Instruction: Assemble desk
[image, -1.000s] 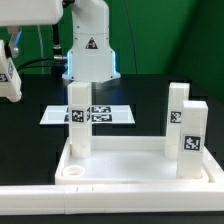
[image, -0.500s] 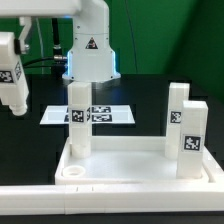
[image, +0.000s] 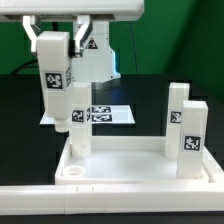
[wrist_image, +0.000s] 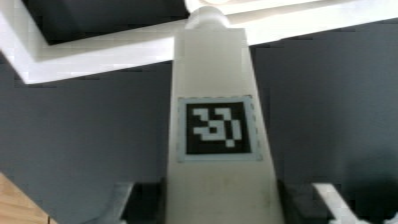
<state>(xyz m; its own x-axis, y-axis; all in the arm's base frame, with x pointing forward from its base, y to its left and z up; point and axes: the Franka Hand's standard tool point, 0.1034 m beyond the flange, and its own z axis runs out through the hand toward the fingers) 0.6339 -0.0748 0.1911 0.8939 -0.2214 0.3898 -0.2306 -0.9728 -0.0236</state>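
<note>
While clamped by the end effector, a square-sided white leg hangs upright.

The scene is seen by the exterior view from low at the table's front, facing the arm's base across the desk top. The held leg is viewed closely along its length by the wrist view. The leg is shared.

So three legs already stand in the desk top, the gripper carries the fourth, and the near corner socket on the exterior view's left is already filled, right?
Not quite: the near left socket is empty, as the exterior view shows. The rest holds: three legs stand in the desk top and the gripper carries the fourth leg, its jaws shut on it.
</note>
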